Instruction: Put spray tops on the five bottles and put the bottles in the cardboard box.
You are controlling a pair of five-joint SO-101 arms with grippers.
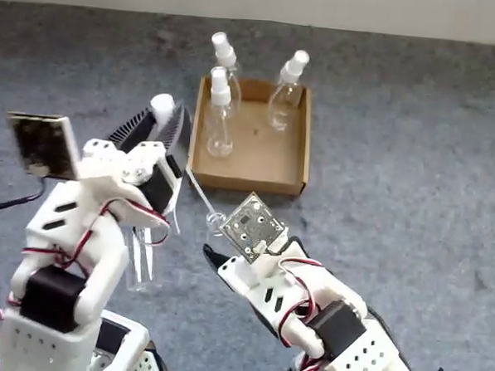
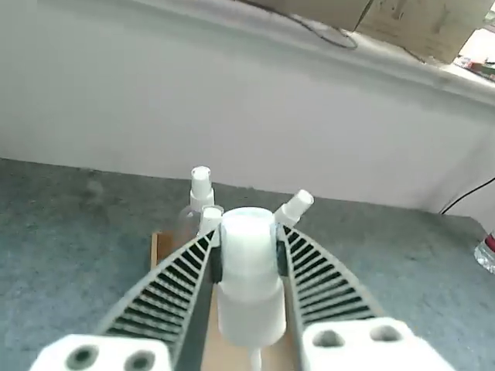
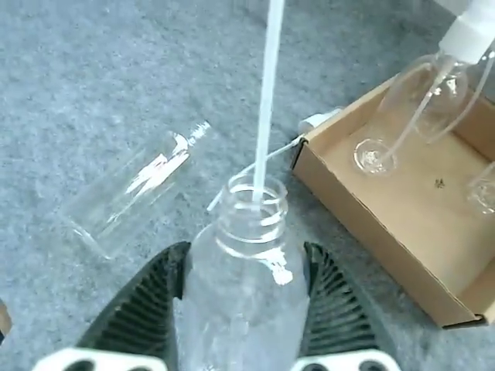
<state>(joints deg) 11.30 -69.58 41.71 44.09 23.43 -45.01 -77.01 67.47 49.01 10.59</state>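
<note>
Within right claw (image 3: pixel 246 256), bottle (image 3: pixel 240 309) (tube (image 3: pixel 265 100) inside)

lying bottle (image 1: pixel 141 267): half behind left arm | held bottle (image 3: pixel 240 309): base cut off | spray top (image 2: pixel 247 270): tube cut off

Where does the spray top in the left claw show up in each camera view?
High view: the spray top sits in the left claw, just left of the cardboard box.
Left wrist view: the spray top is clamped between the claw's fingers, box beyond.
Right wrist view: its tube dips into the bottle held by the right claw.
Shared landmark: the cardboard box.
</note>
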